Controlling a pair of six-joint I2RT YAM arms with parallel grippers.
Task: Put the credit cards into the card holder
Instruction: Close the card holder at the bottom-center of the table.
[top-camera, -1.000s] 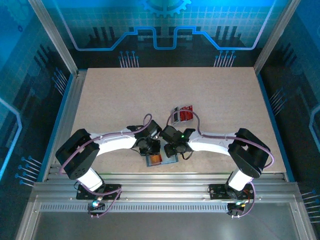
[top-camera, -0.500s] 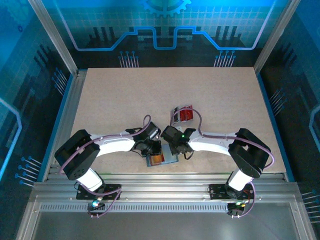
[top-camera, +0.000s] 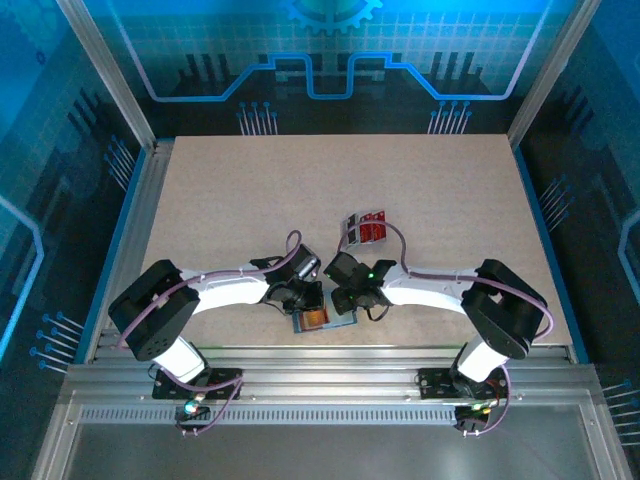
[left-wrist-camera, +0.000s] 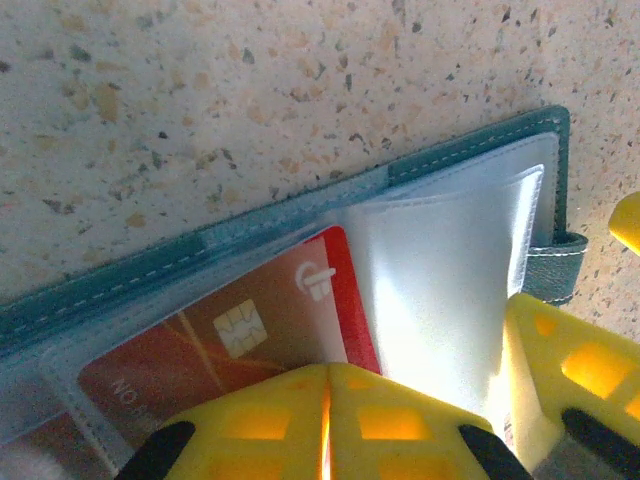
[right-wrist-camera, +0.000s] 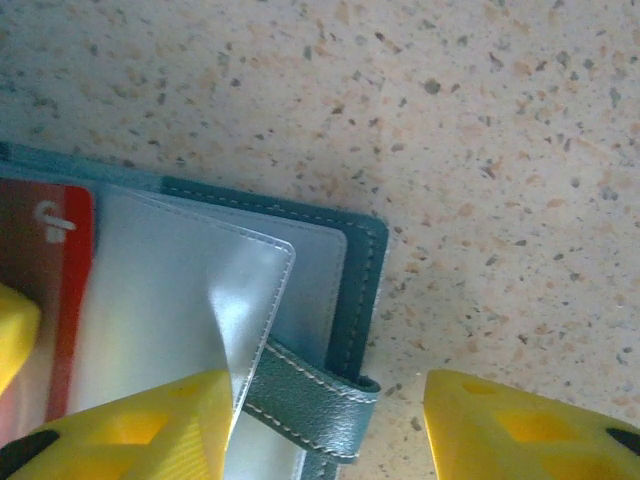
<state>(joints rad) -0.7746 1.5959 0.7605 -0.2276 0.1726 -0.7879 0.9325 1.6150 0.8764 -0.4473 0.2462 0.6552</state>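
Left gripper: your left gripper (left-wrist-camera: 326, 420) has its two yellow fingers pressed tight together, with no gap. The tips sit on the open card holder, at the edge of the red card.
Right gripper: your right gripper (right-wrist-camera: 325, 425) has its jaws spread wide and holds nothing. One finger touches the clear flap. The other finger hangs over bare table.
Card holder: the card holder (left-wrist-camera: 290, 215) lies open and flat on the table (right-wrist-camera: 450, 120), near the front edge, between your two grippers. Its outside is blue-green with pale stitches.
Red card: a red card (left-wrist-camera: 250, 330) with a gold chip sits inside a see-through pocket of the holder. It lies flat, just under your left fingers.
Clear flap: a clear flap (right-wrist-camera: 190, 300) next to the red card bends up at one corner, right against your right gripper's finger.
Tab clasp: the little tab clasp (right-wrist-camera: 310, 405) sticks out from the holder's edge. It lies between your right gripper's two fingers, and you cannot tell if they touch it.
Loose cards: a small pile of red and dark cards (top-camera: 365, 229) lies on the table farther back, apart from the holder and from both grippers.
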